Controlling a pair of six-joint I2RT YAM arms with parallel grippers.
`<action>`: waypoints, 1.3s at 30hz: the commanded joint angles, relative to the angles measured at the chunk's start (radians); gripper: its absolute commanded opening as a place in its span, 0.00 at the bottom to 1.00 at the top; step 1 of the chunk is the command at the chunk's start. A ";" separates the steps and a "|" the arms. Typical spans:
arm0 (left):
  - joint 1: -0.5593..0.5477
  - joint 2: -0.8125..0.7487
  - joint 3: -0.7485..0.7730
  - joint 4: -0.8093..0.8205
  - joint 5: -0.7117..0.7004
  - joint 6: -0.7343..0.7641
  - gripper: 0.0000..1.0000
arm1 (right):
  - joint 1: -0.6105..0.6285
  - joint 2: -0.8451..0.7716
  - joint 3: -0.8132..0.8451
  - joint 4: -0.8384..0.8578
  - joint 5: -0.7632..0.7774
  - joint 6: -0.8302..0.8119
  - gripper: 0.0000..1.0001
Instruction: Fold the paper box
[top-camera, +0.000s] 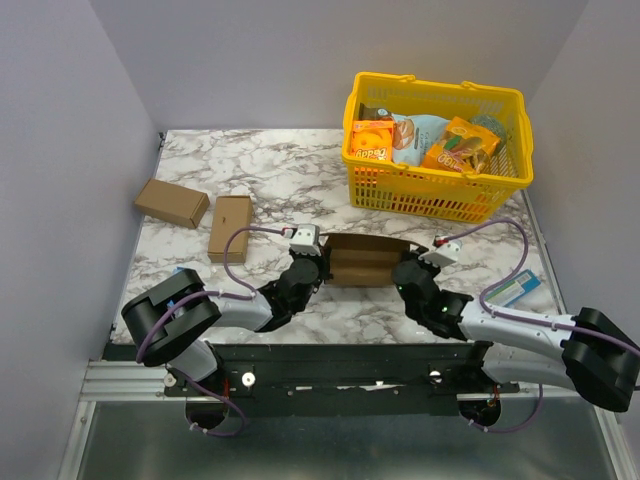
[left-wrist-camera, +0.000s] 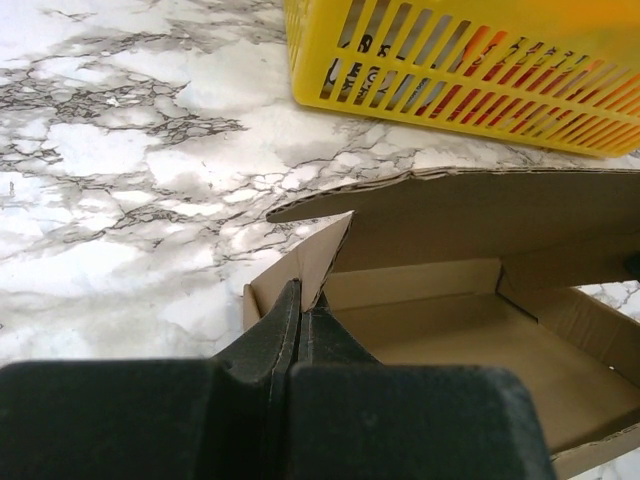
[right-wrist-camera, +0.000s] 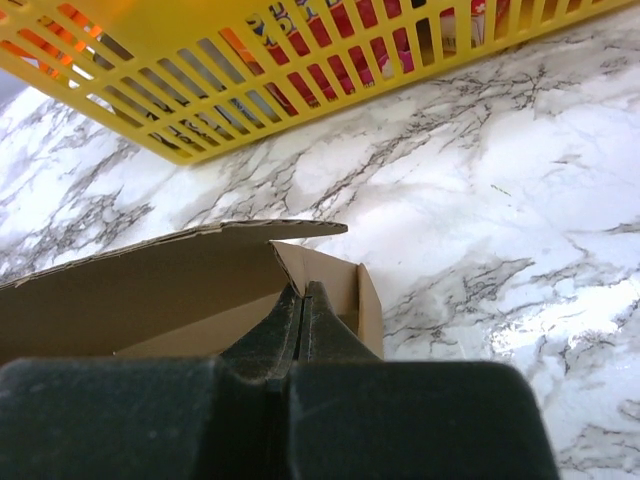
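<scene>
The paper box (top-camera: 365, 258) is plain brown cardboard and lies half formed in the middle of the table, its lid panel raised at the far side. My left gripper (top-camera: 319, 268) is at its left end. In the left wrist view the jaws (left-wrist-camera: 300, 300) are shut on the box's left side flap (left-wrist-camera: 322, 255), with the open inside of the box (left-wrist-camera: 450, 320) to the right. My right gripper (top-camera: 405, 272) is at its right end. In the right wrist view the jaws (right-wrist-camera: 303, 292) are shut on the right side flap (right-wrist-camera: 320, 270), next to the lid panel (right-wrist-camera: 150, 285).
A yellow plastic basket (top-camera: 430, 190) full of snack packs stands just behind the box at the back right; it also shows in the left wrist view (left-wrist-camera: 450, 70) and the right wrist view (right-wrist-camera: 250, 80). Two smaller brown boxes (top-camera: 172, 203) (top-camera: 229, 227) lie at the left. A blue-white packet (top-camera: 512, 289) lies at the right.
</scene>
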 joint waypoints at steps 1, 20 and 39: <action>-0.047 0.025 -0.040 -0.180 0.035 -0.039 0.00 | 0.022 -0.039 -0.019 -0.202 -0.119 0.059 0.18; -0.114 0.092 -0.051 -0.143 -0.125 0.062 0.00 | 0.034 -0.574 -0.103 -0.381 -0.558 -0.223 0.76; -0.176 0.221 -0.108 0.058 -0.245 0.194 0.00 | 0.034 -0.544 0.265 -0.461 -0.920 -0.449 0.70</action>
